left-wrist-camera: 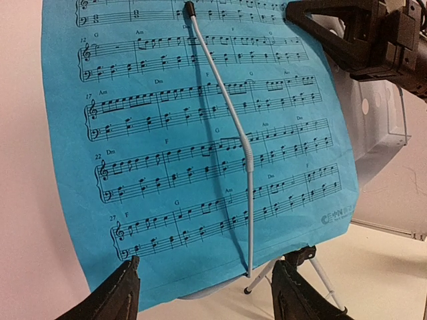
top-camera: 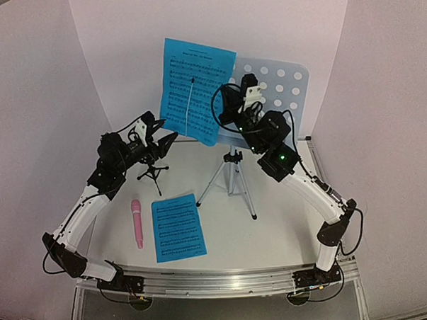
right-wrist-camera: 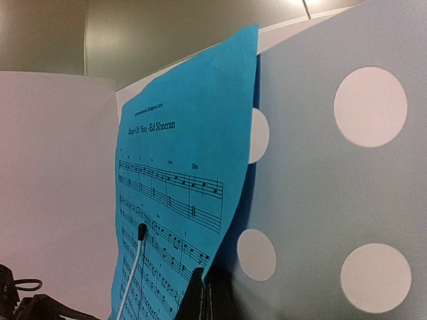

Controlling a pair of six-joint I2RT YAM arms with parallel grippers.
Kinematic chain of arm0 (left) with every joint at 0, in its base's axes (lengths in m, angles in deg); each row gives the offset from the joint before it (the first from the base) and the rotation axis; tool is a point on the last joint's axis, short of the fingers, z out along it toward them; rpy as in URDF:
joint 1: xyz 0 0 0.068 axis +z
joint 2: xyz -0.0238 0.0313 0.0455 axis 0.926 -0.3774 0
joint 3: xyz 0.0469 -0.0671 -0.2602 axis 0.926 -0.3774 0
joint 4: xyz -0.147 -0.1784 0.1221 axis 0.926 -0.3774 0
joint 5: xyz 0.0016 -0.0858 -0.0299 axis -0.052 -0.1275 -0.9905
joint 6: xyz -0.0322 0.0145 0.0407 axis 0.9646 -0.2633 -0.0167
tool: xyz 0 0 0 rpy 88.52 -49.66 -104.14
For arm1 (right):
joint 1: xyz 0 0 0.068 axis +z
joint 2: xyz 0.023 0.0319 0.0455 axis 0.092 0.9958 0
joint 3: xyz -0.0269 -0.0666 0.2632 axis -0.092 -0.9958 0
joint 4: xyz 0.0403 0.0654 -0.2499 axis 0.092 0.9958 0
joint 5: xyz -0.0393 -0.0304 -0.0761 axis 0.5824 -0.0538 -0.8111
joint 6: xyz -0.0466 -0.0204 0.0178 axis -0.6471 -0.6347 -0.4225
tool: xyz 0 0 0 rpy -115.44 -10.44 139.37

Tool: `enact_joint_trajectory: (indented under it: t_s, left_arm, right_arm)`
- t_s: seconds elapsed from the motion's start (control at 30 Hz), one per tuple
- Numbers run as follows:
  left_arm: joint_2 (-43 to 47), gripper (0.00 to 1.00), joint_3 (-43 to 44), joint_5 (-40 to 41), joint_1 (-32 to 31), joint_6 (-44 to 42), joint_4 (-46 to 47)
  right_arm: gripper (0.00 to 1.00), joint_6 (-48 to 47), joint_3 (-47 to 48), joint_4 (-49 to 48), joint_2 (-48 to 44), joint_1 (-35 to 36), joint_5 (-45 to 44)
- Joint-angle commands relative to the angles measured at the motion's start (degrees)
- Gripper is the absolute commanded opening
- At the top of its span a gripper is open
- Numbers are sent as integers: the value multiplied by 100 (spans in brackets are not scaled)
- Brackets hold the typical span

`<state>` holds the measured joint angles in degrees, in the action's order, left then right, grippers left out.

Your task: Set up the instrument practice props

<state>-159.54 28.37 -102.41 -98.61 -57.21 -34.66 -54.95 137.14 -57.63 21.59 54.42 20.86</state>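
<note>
A blue sheet-music page (top-camera: 196, 83) leans on the left of the pale-blue perforated stand desk (top-camera: 285, 93), which stands on silver tripod legs (top-camera: 232, 180). A white wire arm (left-wrist-camera: 230, 127) lies across the page. My right gripper (right-wrist-camera: 208, 290) is shut on the page's right edge, up by the desk (right-wrist-camera: 333, 187). Just below the page's bottom edge (left-wrist-camera: 200, 267), my left gripper (left-wrist-camera: 207, 293) is open and holds nothing. A second page (top-camera: 178, 227) lies flat on the table, with the pink microphone (top-camera: 137, 223) to its left. The black tripod mic mount (top-camera: 153, 171) stands under my left arm.
White curved walls (top-camera: 41, 104) close in the table on three sides. A metal rail (top-camera: 219, 280) with both arm bases runs along the near edge. One stand leg (top-camera: 247, 197) reaches toward the flat page.
</note>
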Motion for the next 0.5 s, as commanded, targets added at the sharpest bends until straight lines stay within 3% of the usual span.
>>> enact_joint_trajectory:
  t_s: [0.0,0.47]
  left_arm:
    - [181,67,40,-25,11,-77,139]
    - [156,67,28,-64,11,-42,224]
  right_arm:
    - [0,-53,-52,-409,-418,-23,-78]
    - [0,-168,-153,-204,-566,-26,-37]
